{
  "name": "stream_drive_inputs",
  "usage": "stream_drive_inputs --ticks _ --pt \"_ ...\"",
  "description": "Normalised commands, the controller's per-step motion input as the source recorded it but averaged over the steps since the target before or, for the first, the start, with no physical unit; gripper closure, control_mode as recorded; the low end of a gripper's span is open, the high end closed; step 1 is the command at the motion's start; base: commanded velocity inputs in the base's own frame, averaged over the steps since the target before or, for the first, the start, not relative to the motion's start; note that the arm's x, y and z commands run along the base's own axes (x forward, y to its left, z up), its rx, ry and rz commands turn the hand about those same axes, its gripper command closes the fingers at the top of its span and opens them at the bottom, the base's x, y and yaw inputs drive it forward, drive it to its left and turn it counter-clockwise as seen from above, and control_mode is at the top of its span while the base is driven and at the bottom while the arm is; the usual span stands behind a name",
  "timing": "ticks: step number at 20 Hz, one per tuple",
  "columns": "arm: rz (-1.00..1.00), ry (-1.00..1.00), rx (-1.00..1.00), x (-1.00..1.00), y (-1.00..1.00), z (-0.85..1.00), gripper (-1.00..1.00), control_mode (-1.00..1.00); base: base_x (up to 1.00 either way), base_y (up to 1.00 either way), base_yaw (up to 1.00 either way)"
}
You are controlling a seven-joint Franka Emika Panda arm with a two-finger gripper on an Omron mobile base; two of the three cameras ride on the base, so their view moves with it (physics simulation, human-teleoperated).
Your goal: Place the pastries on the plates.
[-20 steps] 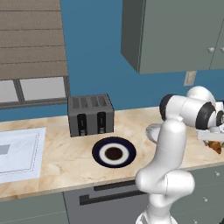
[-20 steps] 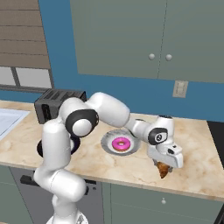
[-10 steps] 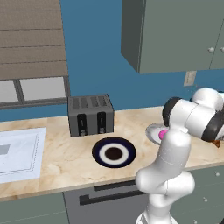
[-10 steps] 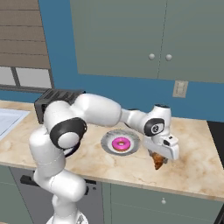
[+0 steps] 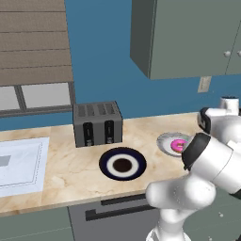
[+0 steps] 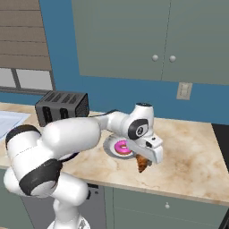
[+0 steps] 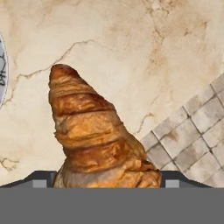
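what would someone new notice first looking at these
First, the golden-brown ridged croissant looming in the hand view, gripped at its base by the two-finger gripper, which holds it over the marble counter near the front edge. Next, the pink-topped pastry on the pale grey-white plate just beside it. The navy plate with a white ring and dark brown centre lies bare before the dark toaster.
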Motion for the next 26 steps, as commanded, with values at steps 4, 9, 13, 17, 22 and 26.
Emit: stream_drive_inputs --ticks 4,9,13,17,22,26 --pt "0.15 -0.01 0.00 -0.02 0.88 0.65 1.00 -1.00 0.00 0.00 0.00" --pt "0.21 0.00 0.00 -0.02 0.81 0.45 1.00 -1.00 0.00 0.00 0.00" --pt "0.24 0.00 0.00 0.00 0.70 0.30 1.00 -1.00 0.00 0.00 0.00" --pt "0.24 -0.08 0.00 0.00 0.64 0.25 1.00 -1.00 0.00 0.00 0.00" --pt "0.27 -0.04 0.00 0.00 0.74 0.09 1.00 -1.00 0.00 0.00 0.00" --pt "0.27 0.00 0.00 0.00 0.76 0.04 1.00 -1.00 0.00 0.00 0.00"
